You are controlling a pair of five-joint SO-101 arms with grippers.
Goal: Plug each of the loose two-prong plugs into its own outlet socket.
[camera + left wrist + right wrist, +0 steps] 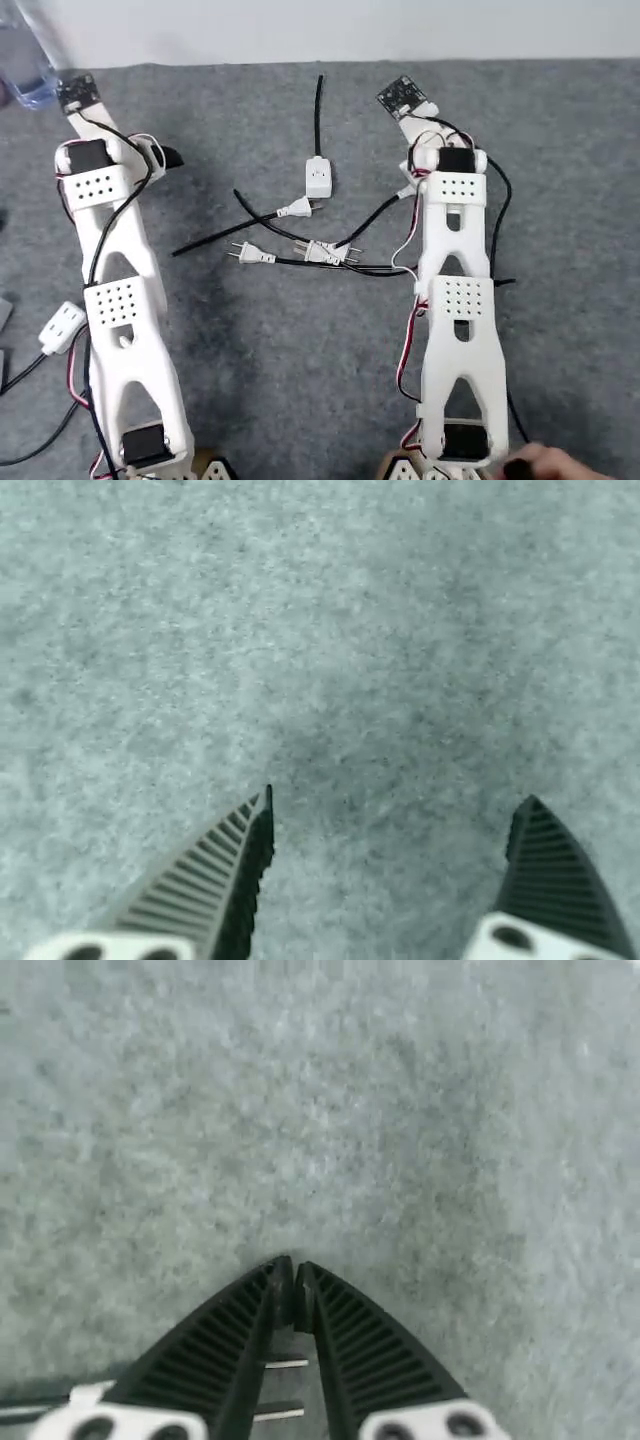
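My left gripper (399, 793) gapes over carpet (300, 630); right gripper (293, 1261) closed, plug prongs (285, 1363) crossing behind its tips.

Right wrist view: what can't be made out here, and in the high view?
- Right wrist view: two thin metal prongs show behind the shut right gripper. Its black ribbed fingers hide the rest, so gripped or just lying underneath cannot be told.
- High view: the white square outlet socket is too small to make out its slots.
- High view: the second white outlet socket has its black cord cut off by the left edge.
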